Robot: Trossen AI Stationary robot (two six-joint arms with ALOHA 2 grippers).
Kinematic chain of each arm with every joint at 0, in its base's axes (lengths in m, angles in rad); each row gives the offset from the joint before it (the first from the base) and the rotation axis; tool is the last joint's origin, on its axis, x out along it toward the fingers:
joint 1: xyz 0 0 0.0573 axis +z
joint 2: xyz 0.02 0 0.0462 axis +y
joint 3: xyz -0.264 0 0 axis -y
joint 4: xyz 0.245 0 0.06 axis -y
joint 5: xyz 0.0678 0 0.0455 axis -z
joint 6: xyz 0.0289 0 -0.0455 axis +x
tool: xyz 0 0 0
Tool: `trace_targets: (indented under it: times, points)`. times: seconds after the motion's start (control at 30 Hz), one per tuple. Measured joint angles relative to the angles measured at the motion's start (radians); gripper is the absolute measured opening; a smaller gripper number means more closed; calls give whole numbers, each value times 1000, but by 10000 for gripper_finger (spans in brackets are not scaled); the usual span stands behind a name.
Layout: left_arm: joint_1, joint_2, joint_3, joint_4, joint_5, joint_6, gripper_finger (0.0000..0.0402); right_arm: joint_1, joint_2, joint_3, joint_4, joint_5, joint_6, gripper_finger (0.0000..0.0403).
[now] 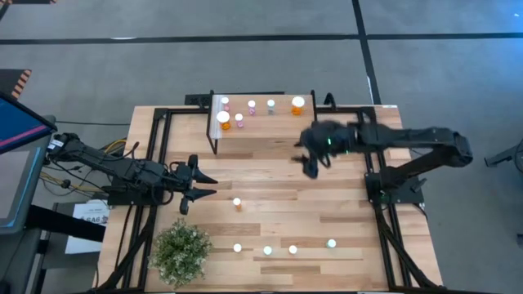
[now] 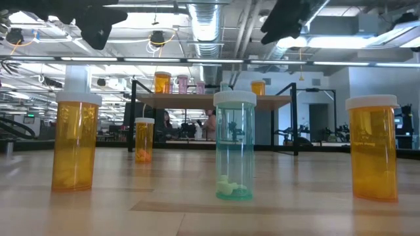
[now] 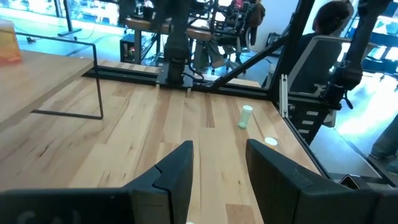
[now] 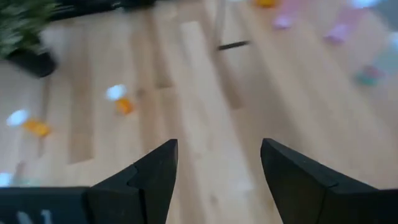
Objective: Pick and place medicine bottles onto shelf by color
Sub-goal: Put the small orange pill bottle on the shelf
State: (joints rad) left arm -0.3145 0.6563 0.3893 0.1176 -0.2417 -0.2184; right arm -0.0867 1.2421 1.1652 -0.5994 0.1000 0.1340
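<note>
The shelf (image 1: 261,116) stands at the table's far middle and carries two larger orange bottles (image 1: 224,120) (image 1: 297,104), pink ones (image 1: 239,119) and a teal one (image 1: 270,104). One small orange bottle (image 1: 237,202) stands mid-table. Several more stand in a row near the near edge (image 1: 267,251), seen close in the low view as orange (image 2: 75,147), teal (image 2: 235,147) and orange (image 2: 374,147). My left gripper (image 1: 200,186) (image 3: 217,168) hovers open at the table's left, pointing right. My right gripper (image 1: 310,157) (image 4: 217,168) hangs open above the table, just near-right of the shelf.
A green potted plant (image 1: 181,251) sits at the near-left corner. Black frame rails (image 1: 384,196) run along both sides of the table. A teal bottle (image 3: 247,116) and an orange one stand ahead of the left gripper. Bare wood spreads between shelf and near row.
</note>
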Motion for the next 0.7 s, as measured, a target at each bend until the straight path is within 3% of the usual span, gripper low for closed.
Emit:
trace_targets:
  times: [0.3, 0.7]
  points:
    - [0, 32, -1, 13, -1, -12, 135, 252, 25, -193, 339, 109, 54, 253]
    - [0, 176, 0, 85, 43, -7, 135, 356, 219, -205, 640, 112, 34, 253]
